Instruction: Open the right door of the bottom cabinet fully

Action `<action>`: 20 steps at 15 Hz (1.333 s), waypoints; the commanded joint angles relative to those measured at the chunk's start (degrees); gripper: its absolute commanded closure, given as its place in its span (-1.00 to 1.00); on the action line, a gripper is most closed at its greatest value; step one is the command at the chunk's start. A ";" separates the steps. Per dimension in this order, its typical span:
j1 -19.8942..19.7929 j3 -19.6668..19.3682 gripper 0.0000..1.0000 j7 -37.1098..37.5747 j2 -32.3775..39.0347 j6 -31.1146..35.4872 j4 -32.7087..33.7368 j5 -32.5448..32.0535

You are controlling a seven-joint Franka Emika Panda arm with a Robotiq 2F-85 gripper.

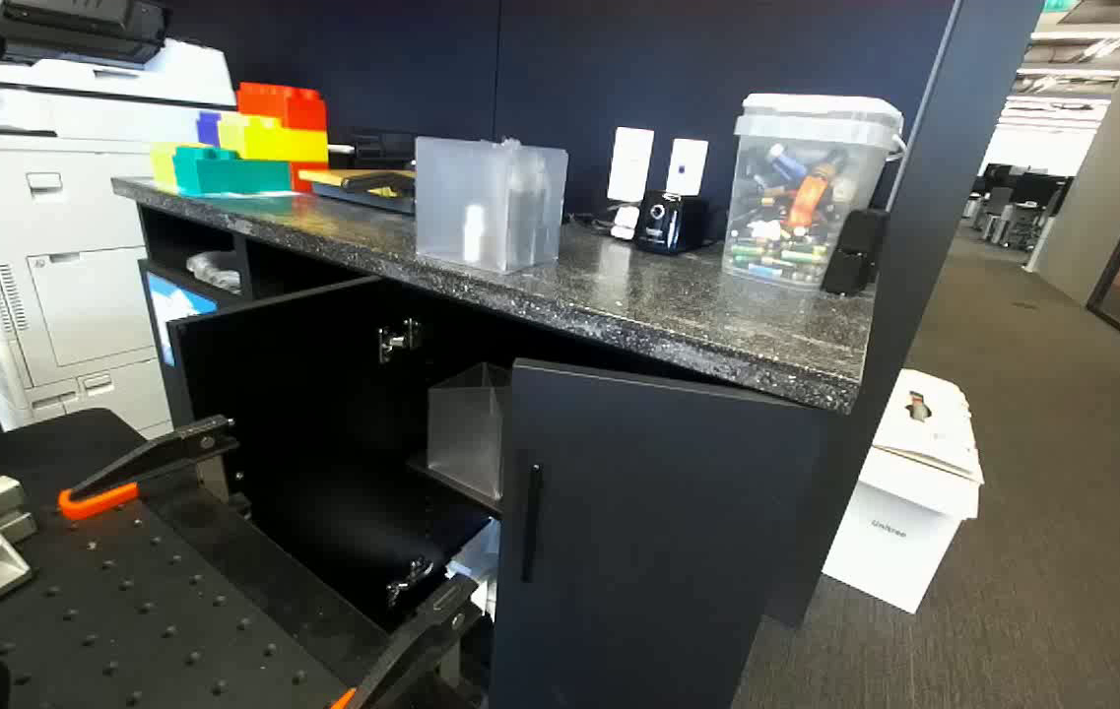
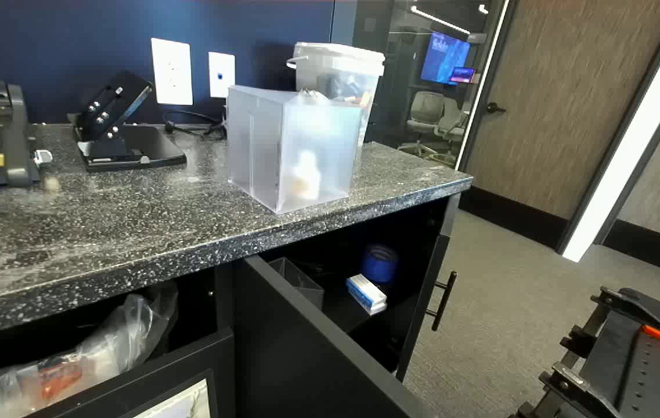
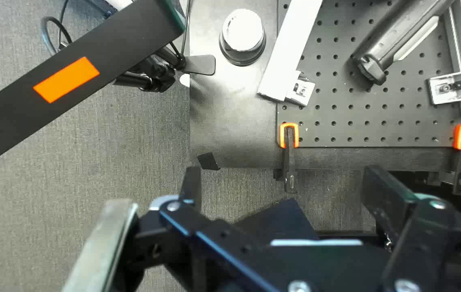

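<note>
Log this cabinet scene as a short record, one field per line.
Bottom cabinet: black, granite-topped
Right door: partly open, vertical bar handle near its free edge
Left door: swung out wide
Inside: clear bin, blue round container, blue-and-white boxes
On top: translucent bin, bucket of small items
On floor: white box marked Unitree
End effector: open, holding nothing visible
Task status: right door probably not yet fully open

Granite top (image 1: 624, 286) carries toy bricks (image 1: 274, 138), clear box (image 1: 481, 202), lidded tub (image 1: 801, 197), maybe a hole punch (image 2: 155, 150)
</note>
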 commanded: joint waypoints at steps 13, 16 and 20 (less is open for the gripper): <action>10.21 9.58 -1.00 18.76 32.76 10.90 24.05 26.14; 11.42 12.30 -1.00 21.52 42.16 17.42 31.03 30.63; 13.29 14.79 -1.00 25.85 53.24 30.39 37.01 30.42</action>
